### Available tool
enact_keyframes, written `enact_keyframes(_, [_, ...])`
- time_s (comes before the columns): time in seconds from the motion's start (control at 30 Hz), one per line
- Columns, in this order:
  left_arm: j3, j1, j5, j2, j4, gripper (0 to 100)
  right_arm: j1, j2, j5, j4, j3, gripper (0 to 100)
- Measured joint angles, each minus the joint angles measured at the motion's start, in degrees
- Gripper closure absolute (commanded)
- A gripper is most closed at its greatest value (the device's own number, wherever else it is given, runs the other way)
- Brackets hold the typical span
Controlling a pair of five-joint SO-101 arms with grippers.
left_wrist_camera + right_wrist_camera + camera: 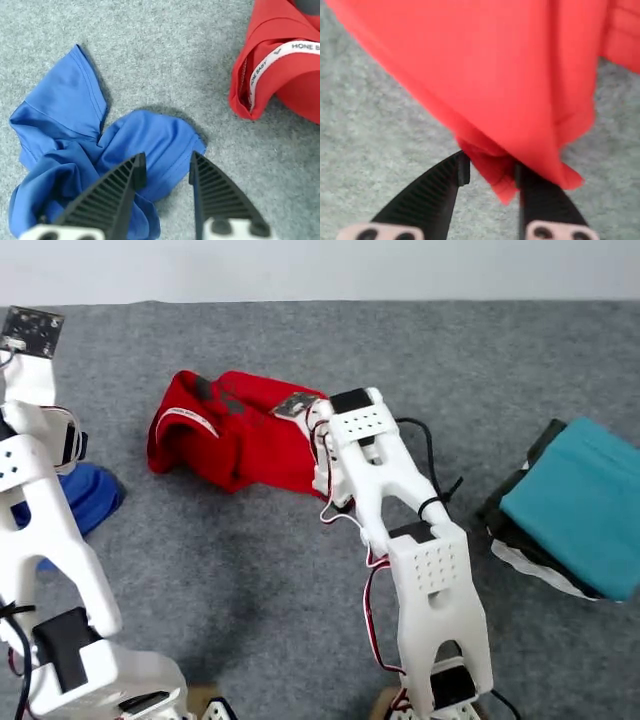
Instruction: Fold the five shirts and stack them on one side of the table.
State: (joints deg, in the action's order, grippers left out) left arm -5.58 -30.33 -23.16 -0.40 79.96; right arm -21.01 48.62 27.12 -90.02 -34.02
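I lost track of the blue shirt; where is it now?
The blue shirt lies crumpled at the left of the table in the high view, just below the left gripper, with the red shirt to its right, not touching.

**Setting:** robotics test bench, of the lab or workshop kind.

**Evidence:**
- Desk (250, 580) covered across its whole visible top in grey felt-like matting, with a plain pale wall (300, 270) behind it.
- Two white plastic arms, left arm (50, 540) and right arm (400, 510), with perforated shells and black motors in plain sight.
- Loose red, black and white wiring (375, 580) running along the right arm.
- Bare circuit board (32, 332) by the left arm's far end.
- Work pieces are clothing: red shirt (235, 435), blue shirt (90, 495), folded stack (580, 505).
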Motion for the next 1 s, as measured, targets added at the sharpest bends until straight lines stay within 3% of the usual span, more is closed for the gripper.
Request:
enact_keyframes(0.43, [0.0, 0.0, 0.0, 0.0, 0.0, 85, 4.92, 1.05, 3.69, -10.46, -6.68, 98.7])
enact_keyframes(0.8, [0.09, 6.33, 0.0, -7.03, 0.0, 85, 8.62, -24.09, 3.69, -10.46, -7.74, 98.7])
enact_keyframes(1.0, [3.52, 12.66, 0.0, -7.3, 0.0, 85, 15.21, -35.52, 2.37, -10.46, -7.74, 98.7])
